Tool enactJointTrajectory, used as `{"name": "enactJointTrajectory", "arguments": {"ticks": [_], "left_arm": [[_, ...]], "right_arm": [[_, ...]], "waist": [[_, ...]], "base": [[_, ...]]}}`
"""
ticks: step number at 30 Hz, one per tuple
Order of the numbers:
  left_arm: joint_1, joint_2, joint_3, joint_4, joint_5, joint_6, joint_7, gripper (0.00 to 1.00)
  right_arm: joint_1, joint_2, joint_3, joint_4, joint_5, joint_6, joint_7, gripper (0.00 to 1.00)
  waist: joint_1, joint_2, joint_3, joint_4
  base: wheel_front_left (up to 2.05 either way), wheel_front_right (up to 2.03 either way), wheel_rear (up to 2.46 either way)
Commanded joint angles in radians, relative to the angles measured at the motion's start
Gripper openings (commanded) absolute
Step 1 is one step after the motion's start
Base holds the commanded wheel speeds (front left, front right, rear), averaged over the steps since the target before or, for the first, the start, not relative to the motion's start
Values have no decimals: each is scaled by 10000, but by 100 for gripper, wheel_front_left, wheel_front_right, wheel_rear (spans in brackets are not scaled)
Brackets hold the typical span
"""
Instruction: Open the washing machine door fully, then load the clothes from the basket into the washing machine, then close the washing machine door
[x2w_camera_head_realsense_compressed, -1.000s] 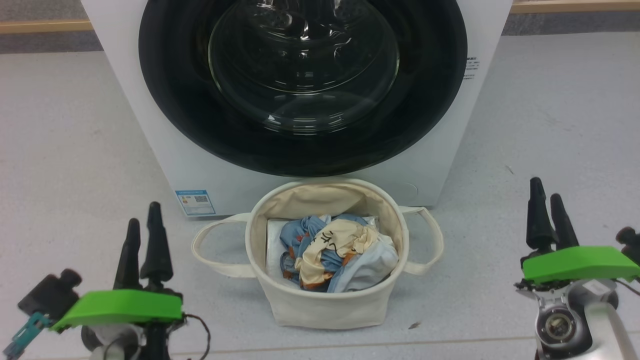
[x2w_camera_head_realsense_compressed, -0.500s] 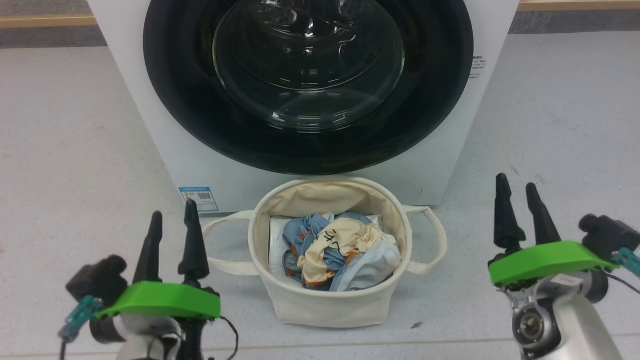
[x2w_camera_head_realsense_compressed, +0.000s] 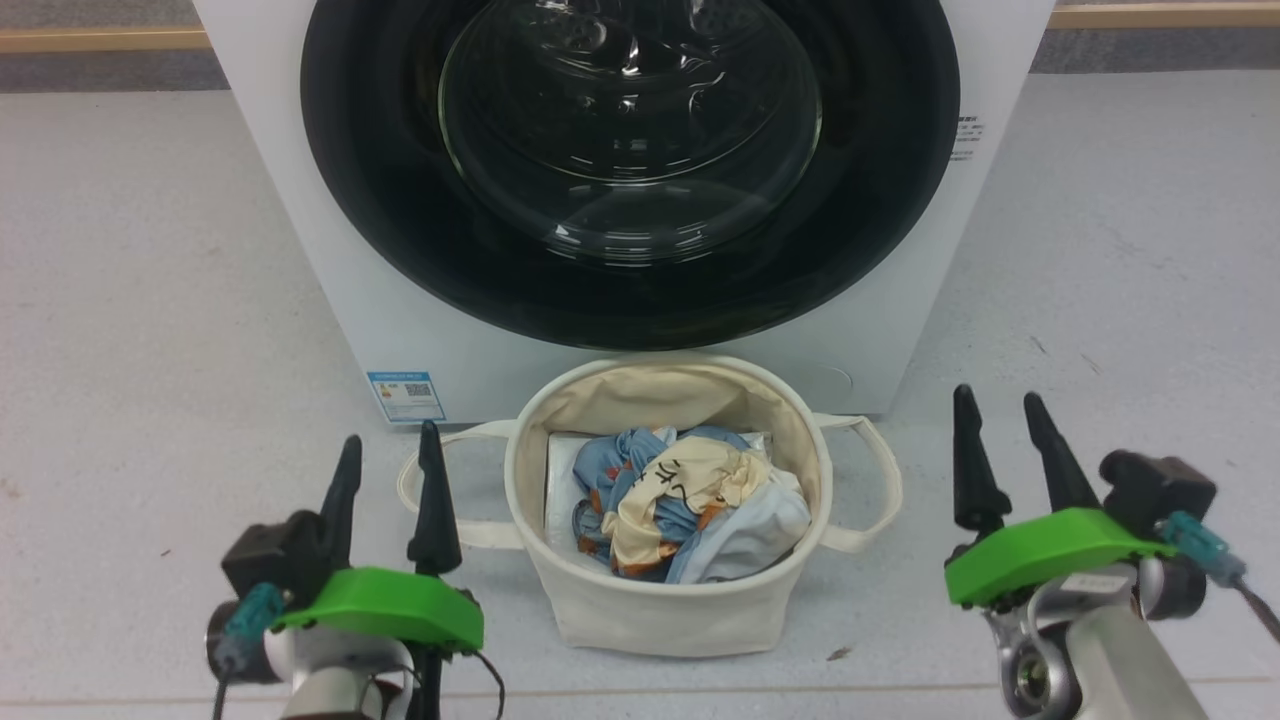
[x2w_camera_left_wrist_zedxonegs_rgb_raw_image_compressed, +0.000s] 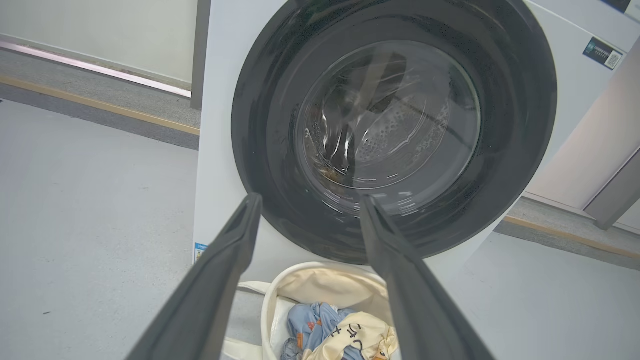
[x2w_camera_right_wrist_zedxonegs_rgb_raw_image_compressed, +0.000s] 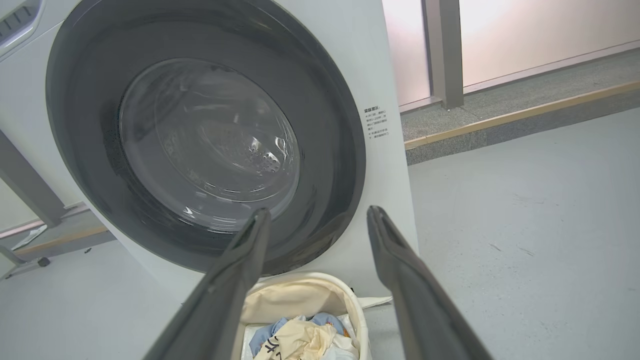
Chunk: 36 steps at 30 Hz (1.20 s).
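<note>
So: door closed, clothes in the basket, both grippers wide and empty

The washing machine (x2w_camera_head_realsense_compressed: 330, 300) stands on the pale grey floor (x2w_camera_head_realsense_compressed: 150, 300). The washing machine door (x2w_camera_head_realsense_compressed: 630, 170) — a glossy black ring round a bulging glass bowl — lies flush against its front, closed. A small blue label (x2w_camera_head_realsense_compressed: 406, 396) sits low on the white panel, at the left. Directly in front of the machine, close against its base, is the basket (x2w_camera_head_realsense_compressed: 660, 610), upright, its two loop handles (x2w_camera_head_realsense_compressed: 485, 537) sticking out to either side. The clothes (x2w_camera_head_realsense_compressed: 680, 505) are bunched inside it: blue fabric with orange spots, a cream piece with dark markings on top, and a pale blue-white piece toward the right. A flat white sheet (x2w_camera_head_realsense_compressed: 558, 480) shows beneath them at the left of the basket's inside.

The left gripper (x2w_camera_head_realsense_compressed: 389, 433) hangs over the floor just beside the basket's left handle, its fingers spread apart with nothing between them. The right gripper (x2w_camera_head_realsense_compressed: 996, 394) is to the right of the basket, a little further from it, its fingers likewise parted and holding nothing. In each wrist view the two dark fingers frame the lower part of the door and the basket's rim. Neither gripper touches door, basket or clothes.
</note>
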Motion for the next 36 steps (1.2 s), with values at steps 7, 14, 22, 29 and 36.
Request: {"name": "enactJointTrajectory", "arguments": {"ticks": [7,14,22,29,36], "left_arm": [[-818,123,-213,862,1055,273,-361,100],[-1116,115,-437,2012,1540,295,-537,100],[-1418,111,-662,2132,2237,560,-771,100],[-1554,114,-926,2049,2432,683,-966,100],[-1532,113,-1075,2308,1924,631,-966,100]], "right_arm": [[-864,97,228,793,-1571,138,-396,100],[-971,214,233,980,-2603,146,-571,100],[-1073,274,371,888,-3615,156,-806,100],[-1094,287,462,766,-3905,165,-1000,100],[-965,290,372,671,-3259,165,-1000,100]], "waist": [[0,0,130,79],[0,0,175,86],[0,0,234,126],[0,0,345,128],[0,0,481,146]], "base": [[0,0,0],[0,0,0],[0,0,0],[0,0,0],[0,0,0]]}}
